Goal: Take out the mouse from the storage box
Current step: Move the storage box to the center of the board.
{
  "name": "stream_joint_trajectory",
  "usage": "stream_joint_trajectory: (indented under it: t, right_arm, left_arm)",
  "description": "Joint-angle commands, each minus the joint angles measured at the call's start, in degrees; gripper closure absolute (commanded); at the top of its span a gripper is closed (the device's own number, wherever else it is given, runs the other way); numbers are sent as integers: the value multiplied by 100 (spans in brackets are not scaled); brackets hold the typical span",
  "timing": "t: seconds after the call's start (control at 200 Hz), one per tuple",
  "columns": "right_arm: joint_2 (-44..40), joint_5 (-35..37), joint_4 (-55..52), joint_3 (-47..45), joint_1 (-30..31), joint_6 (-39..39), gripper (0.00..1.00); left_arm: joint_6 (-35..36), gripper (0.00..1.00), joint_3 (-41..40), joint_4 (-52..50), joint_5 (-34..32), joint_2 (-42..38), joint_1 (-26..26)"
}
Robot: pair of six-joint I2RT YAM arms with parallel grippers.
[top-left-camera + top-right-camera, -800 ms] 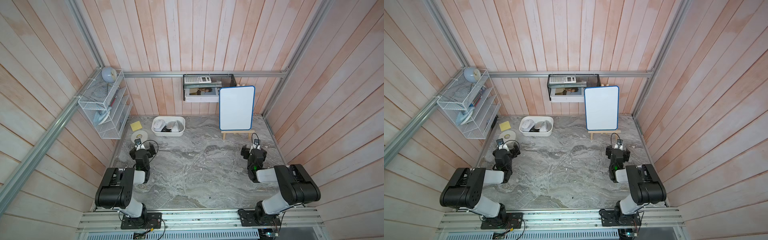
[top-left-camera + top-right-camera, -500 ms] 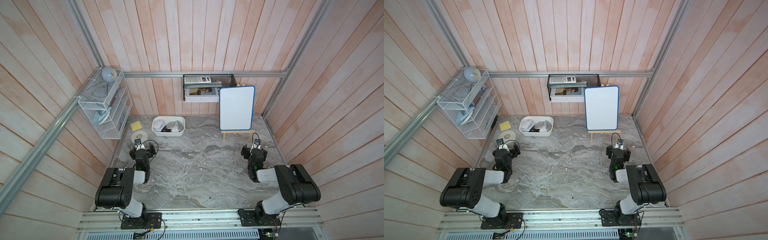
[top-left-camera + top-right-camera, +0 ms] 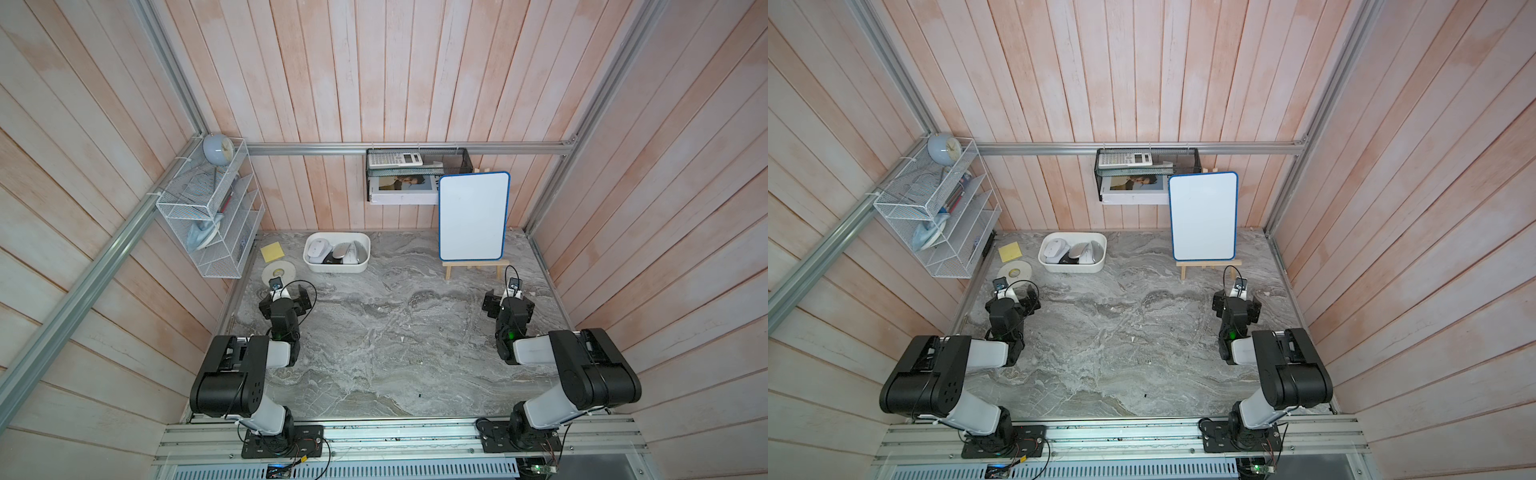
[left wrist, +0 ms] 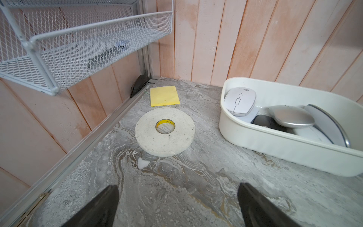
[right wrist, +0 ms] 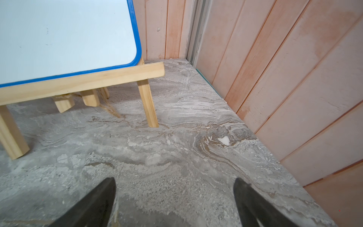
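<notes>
The storage box, a shallow white tub, sits at the back left of the marble table, shown in both top views and in the left wrist view. Inside it lie a white mouse, a silver mouse and a black mouse, with more partly hidden beneath. My left gripper hovers low, open and empty, a short way in front of the box and to its left; in its wrist view the gripper has only table between its fingers. My right gripper is open and empty near the right wall.
A white tape roll and a yellow sticky pad lie left of the box. A white wire rack hangs on the left wall. A whiteboard on a wooden easel stands at the back right. A black mesh tray hangs on the back wall.
</notes>
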Motion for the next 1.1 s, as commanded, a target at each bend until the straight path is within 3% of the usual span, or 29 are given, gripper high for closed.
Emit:
stream_joint_trajectory:
  t: [0.0,0.135,0.275,0.47,0.585,0.67,0.78,0.915,1.095]
  right_arm:
    - [37,-46,-4,78,-26,60,3]
    - [-130,47,371,-188,-20,85,3]
    - [-968,1,-225,-285,64,-67,2]
    - [-2463,157,-441,-768,470,-269,2]
    - [-3753,-252,-2067,-480,768,44,3]
    - [-4533,-529,-3419,-39,855,681,3]
    - [-5294,-482,-5033,515,864,1486,2]
    - [-6113,-327,-6801,1043,844,2041,2]
    - [-7240,-278,-7788,958,787,2716,3]
  left_arm:
    - [-20,0,-16,55,-24,8,29]
    - [40,0,-160,323,63,-26,34]
    - [268,0,-777,1132,-9,-480,-175]
    - [1575,0,-1161,1345,-1195,-1433,-1595]
    - [1573,0,-1269,1134,-1441,-2273,-2265]
    - [1089,0,-1020,21,-1352,-3131,-2621]
    - [-331,0,-181,-2272,-1077,-4002,-2673]
    - [-2211,0,885,-4871,-1627,-4267,-2672]
    - [-3275,0,1583,-6953,-1774,-4297,-2521]
